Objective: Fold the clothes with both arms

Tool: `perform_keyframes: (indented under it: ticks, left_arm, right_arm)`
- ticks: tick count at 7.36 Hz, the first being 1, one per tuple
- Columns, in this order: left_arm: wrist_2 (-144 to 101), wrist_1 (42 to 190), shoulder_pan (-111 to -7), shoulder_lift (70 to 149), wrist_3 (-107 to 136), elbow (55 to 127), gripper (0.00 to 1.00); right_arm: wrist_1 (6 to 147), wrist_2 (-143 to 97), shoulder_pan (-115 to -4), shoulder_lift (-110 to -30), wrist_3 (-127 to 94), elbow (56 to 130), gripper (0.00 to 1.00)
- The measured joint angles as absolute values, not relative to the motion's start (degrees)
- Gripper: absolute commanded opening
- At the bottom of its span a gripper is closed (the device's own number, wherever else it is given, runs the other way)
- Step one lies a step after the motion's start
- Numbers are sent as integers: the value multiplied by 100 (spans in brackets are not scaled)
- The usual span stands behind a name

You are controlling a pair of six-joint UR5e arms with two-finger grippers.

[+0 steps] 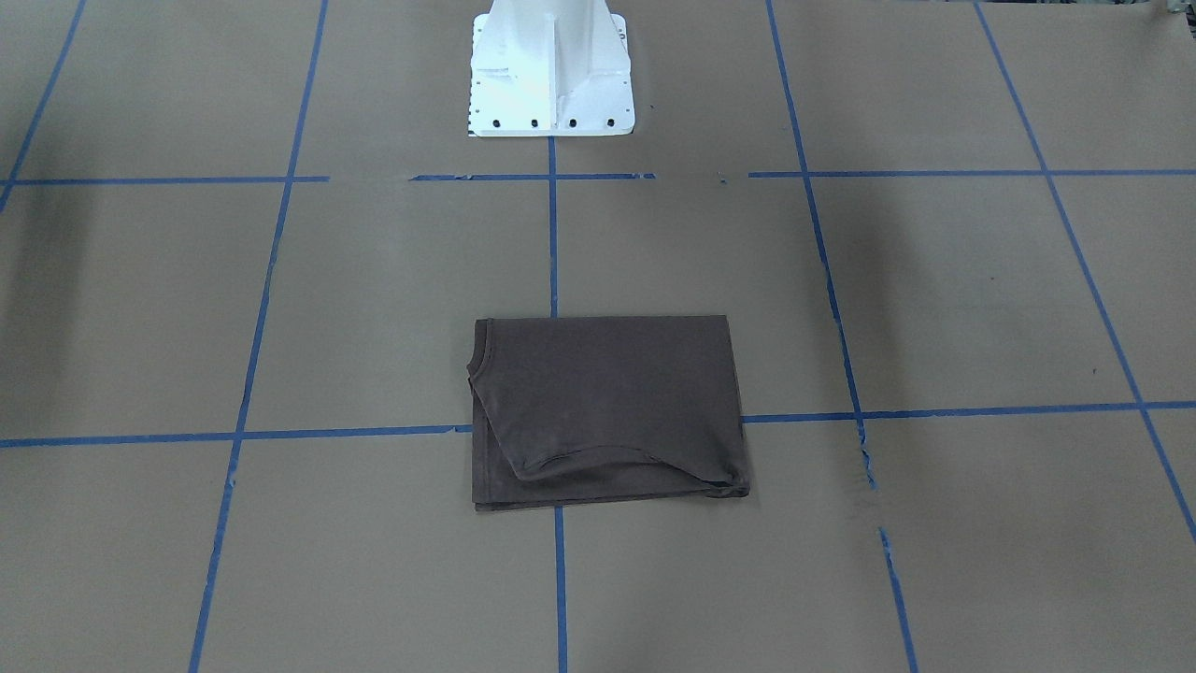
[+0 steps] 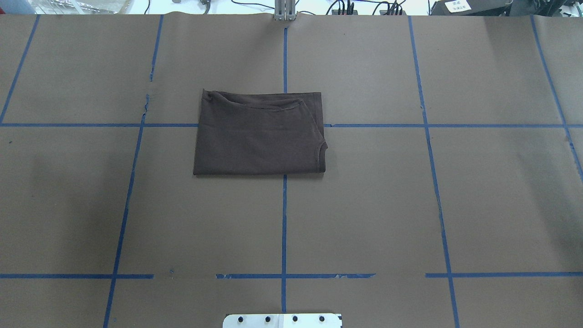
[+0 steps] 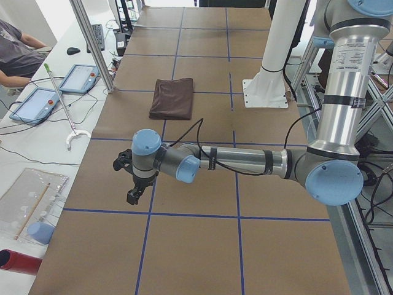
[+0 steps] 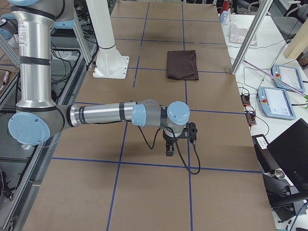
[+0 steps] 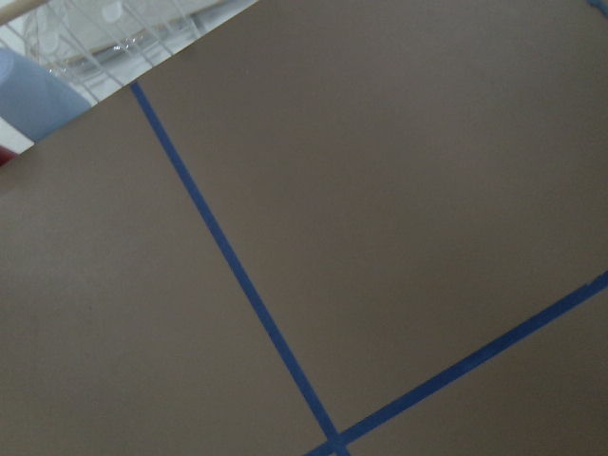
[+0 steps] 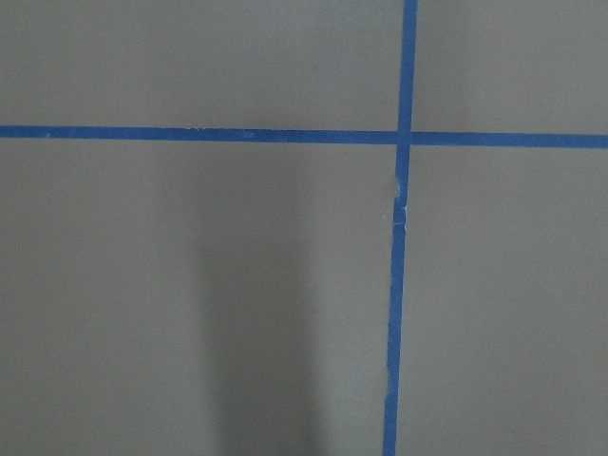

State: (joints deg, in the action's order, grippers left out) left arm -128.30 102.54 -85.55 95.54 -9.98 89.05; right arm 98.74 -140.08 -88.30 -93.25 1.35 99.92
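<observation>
**Shirt looks folded, arms off it**

Shirt [image 1: 607,411] lies flat near mid-table [image 1: 934,280], well out from the white base [image 1: 551,65], over a crossing of the blue tape [image 1: 553,234] lines. In the overhead view most of it sits on the robot's left of the centre line. It's a compact rectangle, several layers deep. The collar notch shows at one short edge. A curved hem of the top layer runs along the edge far from the robot, w/ a small bunch at one far corner.

L arm [image 3: 245,161] reaches out low over bare paper toward its end of the table, L gripper [image 3: 132,196] pointing down, well apart from shirt. R arm [image 4: 101,114] does likewise at the other end, R gripper [image 4: 169,150] also pointing down. Both pincers show in side views only, so can't tell if spread or pressed together. Nothing seen in either. Wrist cams show only paper and tape, plus some items past the table edge in the left one.

Progress, my read: folds done, or as good as. The sides are fairly straight and neither gripper touches the cloth. What's left, if anything, is to even out the wavy top edge and the bunched corner. Otherwise task approx. complete.
</observation>
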Motion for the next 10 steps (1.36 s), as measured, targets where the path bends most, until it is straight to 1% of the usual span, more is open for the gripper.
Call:
perform_keyframes:
  ticks: [2,3,5,8,10]
  left_arm:
    - [-12856,8769,-8819,9372,-1758,9527,100]
    - [-12934,8521,-8960,9169,-2187,9619,100]
    - [-13133,8443,-9055,8922,-2070,9647,100]
    - [-13185,8665,-9062,8790,-1376,9685,100]
    - [-13184,8704,-9062,8757,-1323,9708,100]
  right_arm:
    - [9865,-14070,-8925,-9374,155,9979,100]
    - [9867,-14072,-8987,-9381,157,9976,100]
    - [9870,-14074,-9137,-9395,163,9963,100]
    - [9876,-14076,-9366,-9454,369,9929,100]
    - [9877,-13860,-9542,-9496,452,10050,100]
